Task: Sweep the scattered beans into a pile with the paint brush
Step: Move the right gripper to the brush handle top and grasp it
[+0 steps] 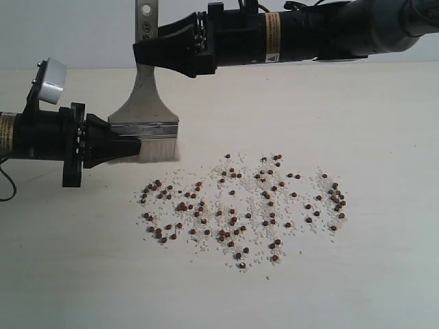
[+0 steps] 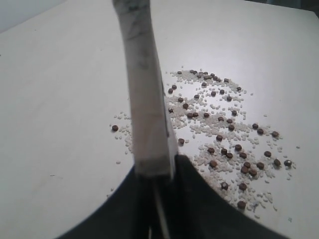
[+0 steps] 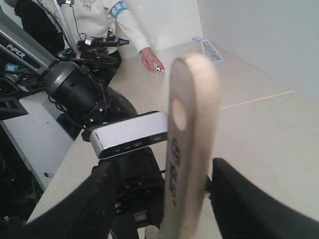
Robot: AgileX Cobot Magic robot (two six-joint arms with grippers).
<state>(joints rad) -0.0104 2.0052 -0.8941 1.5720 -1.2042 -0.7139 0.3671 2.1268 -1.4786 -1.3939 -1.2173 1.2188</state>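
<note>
The paint brush [image 1: 145, 110] is held upright above the pale table [image 1: 384, 137], whitish bristles down, just left of and behind the beans [image 1: 240, 205]. My left gripper [image 1: 137, 147] is shut on its bristle end below the silver ferrule; the left wrist view shows the brush [image 2: 144, 89] edge-on in that gripper [image 2: 162, 172], with beans [image 2: 219, 129] beyond. My right gripper [image 1: 147, 53] reaches in from the right, open around the wooden handle. In the right wrist view the handle [image 3: 192, 124] with its hole rises between the spread fingers [image 3: 249, 199] of the right gripper [image 3: 163, 167].
The dark beans and whitish grains lie in a wide band across the table's middle. The right wrist view also shows the left arm's silver camera [image 3: 129, 134], a person [image 3: 99, 20] beyond the table's far edge, and a small white basket [image 3: 207, 49].
</note>
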